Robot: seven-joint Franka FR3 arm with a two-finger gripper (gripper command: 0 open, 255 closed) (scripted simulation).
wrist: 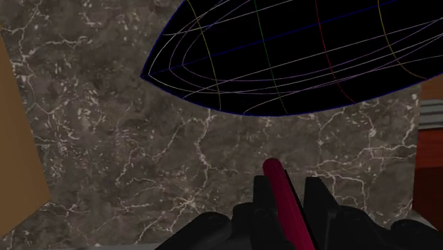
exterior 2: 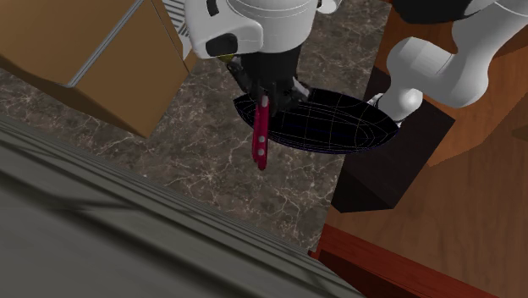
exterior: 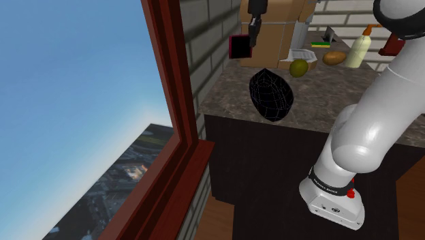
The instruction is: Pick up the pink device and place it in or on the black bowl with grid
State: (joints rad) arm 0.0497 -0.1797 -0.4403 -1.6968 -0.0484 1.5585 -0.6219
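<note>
Black gripper (exterior 2: 263, 102) clasps the thin pink-edged device (exterior 2: 261, 140), which we see edge-on from the wrist, dark-faced from the shoulder, near the black wire-gridded bowl (exterior 2: 338, 127).

I count one black grid-lined bowl (exterior: 270, 95) on the one marble counter (exterior: 327, 95). Beyond the bowl stand one cardboard box (exterior: 276, 41), one pale bottle (exterior: 359, 49), one round green fruit (exterior: 299, 67) and one brown potato (exterior: 334, 58). Near the bowl there's one pink device (exterior: 240, 47), and one white robot arm (exterior: 381, 116).
</note>
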